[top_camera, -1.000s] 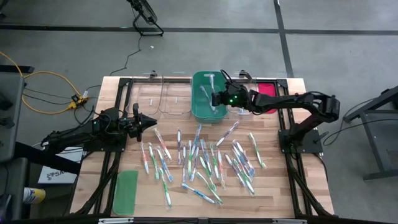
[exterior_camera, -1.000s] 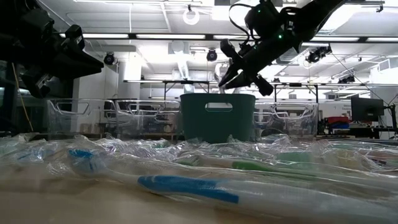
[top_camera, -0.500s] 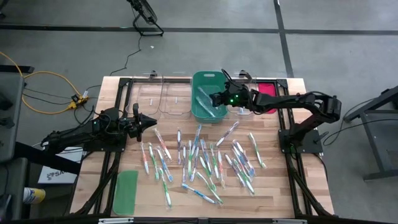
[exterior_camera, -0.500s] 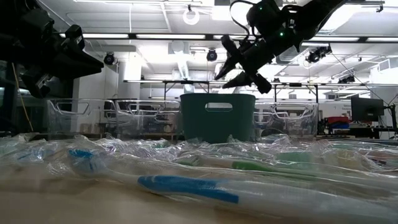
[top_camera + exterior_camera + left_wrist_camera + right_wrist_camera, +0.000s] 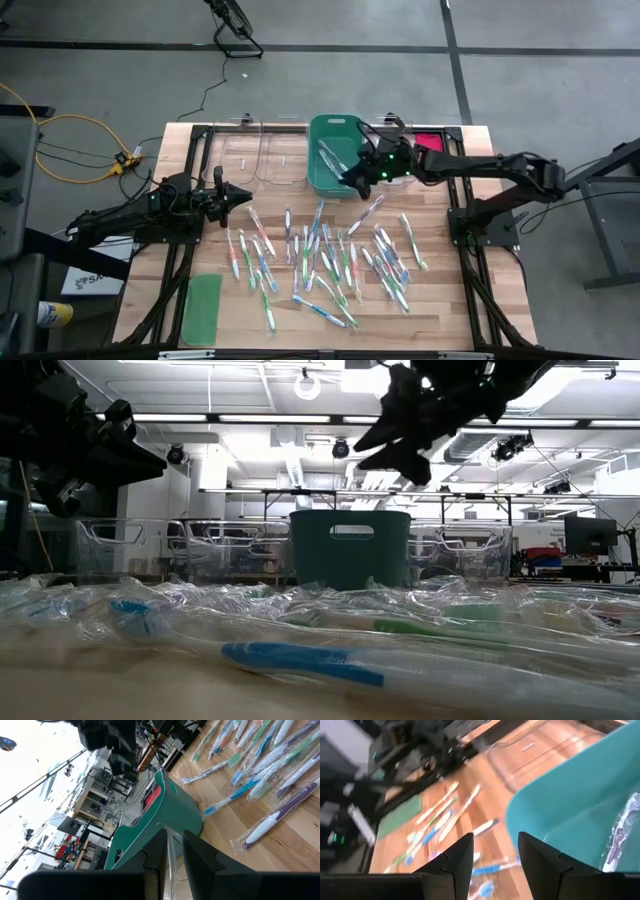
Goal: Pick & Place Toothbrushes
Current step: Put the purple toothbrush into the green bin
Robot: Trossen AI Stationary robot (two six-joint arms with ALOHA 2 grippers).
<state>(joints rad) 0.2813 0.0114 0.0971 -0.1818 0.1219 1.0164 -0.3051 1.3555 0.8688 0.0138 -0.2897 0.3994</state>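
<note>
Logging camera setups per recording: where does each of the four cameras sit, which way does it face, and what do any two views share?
High view: above the table, looking straight down; both arms show, left gripper at the left edge, right gripper at the green bin.
Low view: at table-top height, looking level across the wrapped toothbrushes into the room; grippers enter from above.
Left wrist view: looks past its own fingers toward the bin.
Right wrist view: past its open fingers over the bin's rim.
All four share the green bin.
</note>
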